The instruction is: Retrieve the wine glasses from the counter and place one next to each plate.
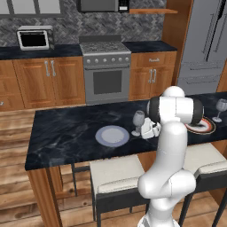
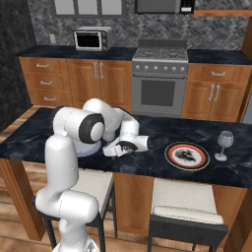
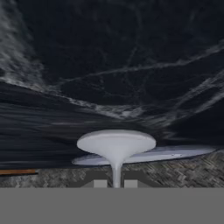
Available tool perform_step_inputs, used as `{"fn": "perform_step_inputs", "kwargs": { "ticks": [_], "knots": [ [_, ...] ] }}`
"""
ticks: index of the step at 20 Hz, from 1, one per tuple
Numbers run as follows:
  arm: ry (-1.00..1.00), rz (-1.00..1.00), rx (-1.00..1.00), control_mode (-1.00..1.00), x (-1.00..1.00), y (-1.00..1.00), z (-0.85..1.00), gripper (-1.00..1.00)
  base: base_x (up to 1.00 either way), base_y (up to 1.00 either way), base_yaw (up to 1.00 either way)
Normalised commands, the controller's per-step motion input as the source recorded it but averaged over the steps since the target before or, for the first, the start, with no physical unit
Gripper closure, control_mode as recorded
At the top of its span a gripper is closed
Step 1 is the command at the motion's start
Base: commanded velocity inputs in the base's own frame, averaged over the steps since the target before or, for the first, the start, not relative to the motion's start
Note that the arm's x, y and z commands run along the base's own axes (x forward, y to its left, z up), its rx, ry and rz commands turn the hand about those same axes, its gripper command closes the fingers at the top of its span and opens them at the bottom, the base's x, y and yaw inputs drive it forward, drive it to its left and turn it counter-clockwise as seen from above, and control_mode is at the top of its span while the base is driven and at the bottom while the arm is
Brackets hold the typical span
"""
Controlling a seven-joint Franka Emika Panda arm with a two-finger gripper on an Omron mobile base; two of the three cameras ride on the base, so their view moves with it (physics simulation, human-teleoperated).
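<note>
Gripping the thin stem of a clear greyish stemmed wine glass [image 1: 138,122], the fingers [image 3: 115,183] are clamped together on it at the near middle of the black marbled surface [image 1: 66,133]. In the hand view the glass's round foot [image 3: 116,143] spreads just beyond the two grey fingertips [image 3: 100,183], with the stem between them. That glass stands just beside the plain pale bluish-white round plate [image 1: 112,135], on its right; the plate holds nothing. In the right base view the arm hides most of this plate and the held glass. Toward the surface's right end lies the white plate with red rim and dark centre pattern [image 2: 187,155], and a second clear stemmed glass [image 2: 224,144] stands upright just beside it. Bare black stone stretches open toward the left end.
</note>
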Motion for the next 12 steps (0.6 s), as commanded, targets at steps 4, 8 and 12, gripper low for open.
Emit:
{"fn": "perform_step_inputs", "kwargs": {
  "ticks": [4, 8, 12],
  "knots": [
    [0.00, 0.00, 0.00, -1.00, 0.12, -0.05, -0.32, 1.00, 0.00, 0.00, 0.00],
    [0.00, 0.00, -0.01, -1.00, 0.17, 0.00, -0.31, -1.00, 0.00, 0.00, 0.00],
    [0.01, 0.00, 0.00, -1.00, 0.00, -0.04, -0.15, -1.00, 0.00, 0.00, 0.00]
  ]
}}
